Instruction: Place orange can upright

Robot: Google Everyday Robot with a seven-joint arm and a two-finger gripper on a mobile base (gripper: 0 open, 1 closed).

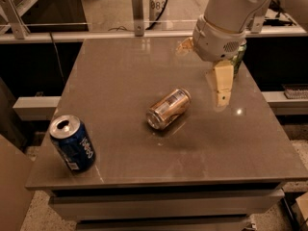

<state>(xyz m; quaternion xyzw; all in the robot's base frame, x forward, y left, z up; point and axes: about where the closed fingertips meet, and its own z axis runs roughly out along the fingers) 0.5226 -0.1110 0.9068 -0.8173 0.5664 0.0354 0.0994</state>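
Observation:
The orange can (168, 109) lies on its side near the middle of the grey table (120, 81), with its silver end facing the front left. My gripper (202, 76) hangs above the table to the right of the can and a little behind it, apart from it. Its two tan fingers (222, 84) are spread apart and hold nothing.
A blue can (73, 143) stands upright at the table's front left corner. A green can (238, 57) stands at the back right, mostly hidden behind my wrist. A rail with posts (137, 8) runs behind the table.

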